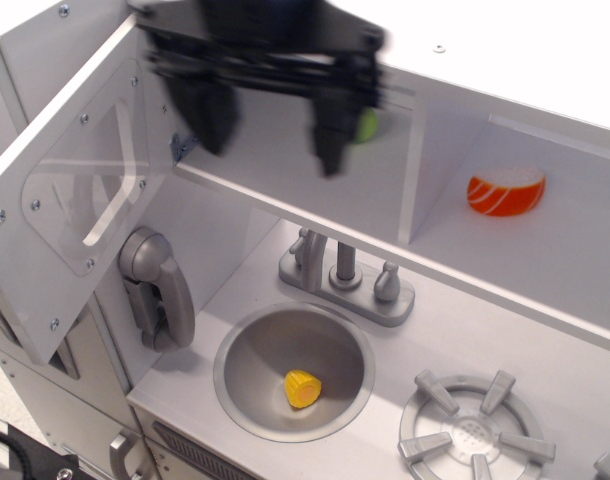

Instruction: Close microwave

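Note:
The microwave [275,170] is a white box compartment at the upper left of the toy kitchen. Its door [75,190] stands swung wide open to the left, with a clear plastic window and a pale handle seen through it. My black gripper [270,140] hangs in front of the microwave opening, blurred by motion, fingers [210,115] spread apart with nothing between them. It is to the right of the door and not touching it. A green toy [366,124] lies inside the microwave, partly hidden behind the right finger.
An orange toy [505,191] sits in the doorless cubby to the right. Below are a grey faucet [343,275], a round sink [247,352] holding a yellow corn piece [302,387], a stove burner [473,428] and a grey toy phone [157,288] on the left wall.

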Robot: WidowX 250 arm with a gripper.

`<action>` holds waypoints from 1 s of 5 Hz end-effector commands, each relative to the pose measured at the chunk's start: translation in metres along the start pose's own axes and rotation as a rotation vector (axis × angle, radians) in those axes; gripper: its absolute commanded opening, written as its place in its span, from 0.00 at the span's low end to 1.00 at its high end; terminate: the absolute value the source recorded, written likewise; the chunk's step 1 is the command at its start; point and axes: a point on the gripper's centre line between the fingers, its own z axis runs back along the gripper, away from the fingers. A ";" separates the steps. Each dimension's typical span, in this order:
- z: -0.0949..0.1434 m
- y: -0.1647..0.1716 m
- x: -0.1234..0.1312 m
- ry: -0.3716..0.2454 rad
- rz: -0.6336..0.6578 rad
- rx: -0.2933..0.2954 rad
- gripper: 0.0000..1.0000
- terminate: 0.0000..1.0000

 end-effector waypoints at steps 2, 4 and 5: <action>0.010 0.096 0.001 -0.012 0.059 0.066 1.00 0.00; -0.002 0.128 0.001 0.025 0.078 0.123 1.00 0.00; -0.018 0.131 -0.003 0.063 0.072 0.096 1.00 0.00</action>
